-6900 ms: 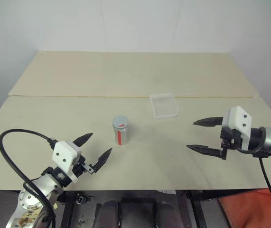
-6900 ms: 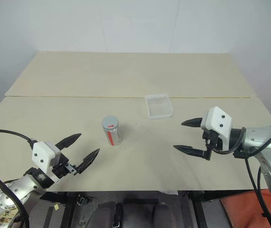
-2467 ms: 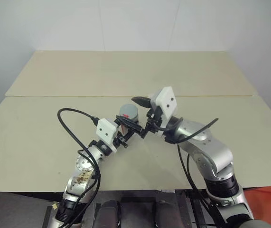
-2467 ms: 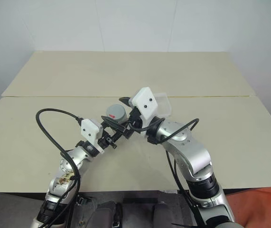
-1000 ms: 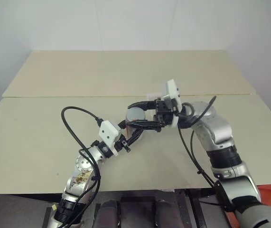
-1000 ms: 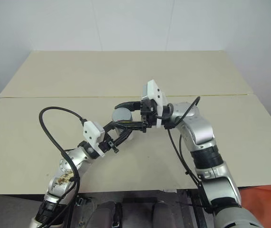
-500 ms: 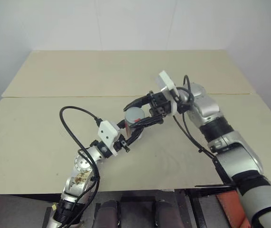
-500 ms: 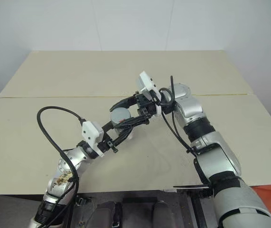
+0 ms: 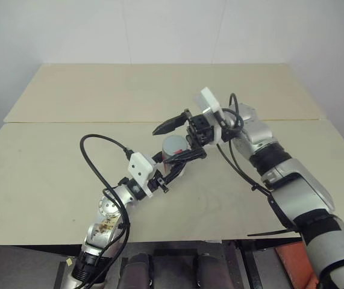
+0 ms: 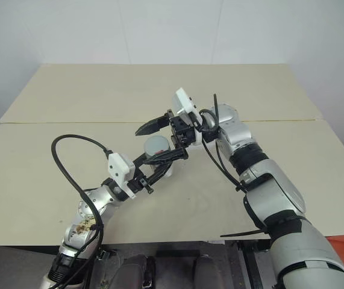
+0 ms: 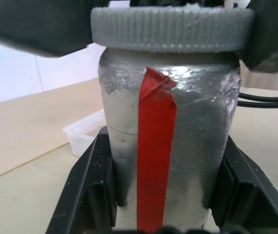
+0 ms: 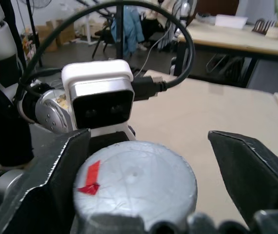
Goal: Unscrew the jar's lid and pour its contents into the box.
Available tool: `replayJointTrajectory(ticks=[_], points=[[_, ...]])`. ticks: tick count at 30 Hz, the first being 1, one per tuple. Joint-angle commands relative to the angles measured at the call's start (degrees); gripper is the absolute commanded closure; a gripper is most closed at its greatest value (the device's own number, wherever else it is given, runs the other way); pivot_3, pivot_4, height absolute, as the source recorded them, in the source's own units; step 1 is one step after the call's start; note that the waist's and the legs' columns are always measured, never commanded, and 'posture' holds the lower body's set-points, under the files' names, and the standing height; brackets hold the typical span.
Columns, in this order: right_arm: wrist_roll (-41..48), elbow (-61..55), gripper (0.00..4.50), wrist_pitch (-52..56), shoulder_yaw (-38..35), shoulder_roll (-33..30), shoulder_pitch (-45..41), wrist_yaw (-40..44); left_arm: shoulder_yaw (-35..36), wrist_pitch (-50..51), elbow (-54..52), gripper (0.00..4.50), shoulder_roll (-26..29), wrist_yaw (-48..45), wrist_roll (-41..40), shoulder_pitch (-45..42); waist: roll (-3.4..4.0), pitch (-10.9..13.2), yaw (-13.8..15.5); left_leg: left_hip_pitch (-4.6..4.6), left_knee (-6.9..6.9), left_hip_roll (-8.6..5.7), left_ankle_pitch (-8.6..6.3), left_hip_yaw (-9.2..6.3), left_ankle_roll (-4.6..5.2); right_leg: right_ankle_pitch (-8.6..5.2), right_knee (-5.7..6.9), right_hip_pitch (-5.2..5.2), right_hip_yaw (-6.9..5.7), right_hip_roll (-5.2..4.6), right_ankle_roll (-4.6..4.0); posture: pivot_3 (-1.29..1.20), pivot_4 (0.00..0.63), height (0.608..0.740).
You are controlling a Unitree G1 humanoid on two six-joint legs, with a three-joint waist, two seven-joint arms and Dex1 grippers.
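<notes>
The jar point(image 11: 168, 136), silver-grey with a red tape strip, stands upright just above the table with my left gripper point(image 9: 173, 167) shut on its body from below-left. Its ribbed grey lid point(image 11: 172, 27) sits on top. My right gripper point(image 12: 148, 141) reaches in level from the right and is open. Its fingers point(image 12: 56, 170) stand wide on either side of the lid point(image 12: 134, 180), only one of them clear of the rim. The box point(image 11: 83, 136), a clear shallow tray, lies on the table behind the jar. The contents are hidden inside the jar.
The pale wooden table point(image 9: 51, 150) spreads wide to the left and front. A second board point(image 9: 129, 90) lies behind it against the white wall. My left arm's black cable point(image 9: 96, 156) loops over the table to the left of the jar.
My right gripper, shut on the lid a moment ago, has opened; its upper finger now sticks up and out to the left. The left gripper still holds the jar.
</notes>
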Motion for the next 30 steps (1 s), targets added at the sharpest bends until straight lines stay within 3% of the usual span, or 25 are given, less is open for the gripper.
replayJointTrajectory(ticks=[1,5,9,15,20,24,30], points=[[2.3,-6.4,0.01,-0.1,-6.9,-2.7,1.7,2.9,-0.1,-1.2,-0.8,2.52,-0.2,-0.4,-0.5,-0.2,0.00,0.0,0.2,-0.01,0.00,0.00,0.00,0.00,0.00,0.00,0.00,0.00,0.00,-0.02,0.00,0.00,0.150,0.740],[-2.0,-16.5,0.01,0.1,-14.6,-3.4,8.1,-3.3,0.0,-1.5,-0.3,2.52,-0.3,-0.4,-0.5,-0.4,0.00,0.0,0.4,-0.02,-0.02,0.01,0.00,0.01,0.00,0.00,-0.03,0.01,-0.02,-0.07,0.01,0.00,0.150,0.740],[-5.3,-30.3,0.01,5.7,-19.4,-4.4,16.3,-16.1,0.0,-2.1,0.7,2.52,-0.9,-0.1,-0.3,-0.9,0.00,0.0,0.6,-0.02,-0.04,0.02,0.00,0.00,0.00,0.00,-0.01,-0.02,-0.03,-0.08,0.01,0.00,0.150,0.740],[-13.7,-57.1,0.01,17.4,-20.8,0.0,29.9,-44.9,0.5,-4.0,3.4,2.52,-2.3,2.4,2.0,-2.9,0.00,0.0,0.7,-0.02,-0.02,-0.03,0.02,0.01,-0.04,0.01,0.03,-0.06,-0.01,-0.07,0.01,0.00,0.150,0.740],[-20.2,-69.9,0.01,25.9,-18.9,3.7,35.1,-58.1,0.6,-5.1,4.3,2.52,-2.6,3.2,2.8,-3.5,0.00,0.0,0.8,-0.04,0.01,-0.08,0.03,0.01,-0.04,0.02,0.00,-0.03,-0.01,-0.08,0.03,0.00,0.150,0.740],[-23.5,-74.1,0.01,32.3,-18.3,5.1,36.5,-64.4,0.7,-5.4,4.2,2.52,-3.0,3.5,3.1,-3.7,0.00,0.0,0.8,-0.03,0.02,-0.08,0.03,0.00,-0.04,0.02,0.01,-0.02,-0.02,-0.04,0.03,0.00,0.150,0.740],[-25.9,-75.4,0.01,35.3,-16.9,4.8,39.2,-65.3,0.7,-5.7,4.2,2.52,-3.2,4.1,3.7,-3.6,0.00,0.0,0.9,-0.04,0.03,-0.11,0.03,0.01,-0.03,0.01,-0.01,0.00,-0.02,-0.03,0.04,0.00,0.150,0.740]])
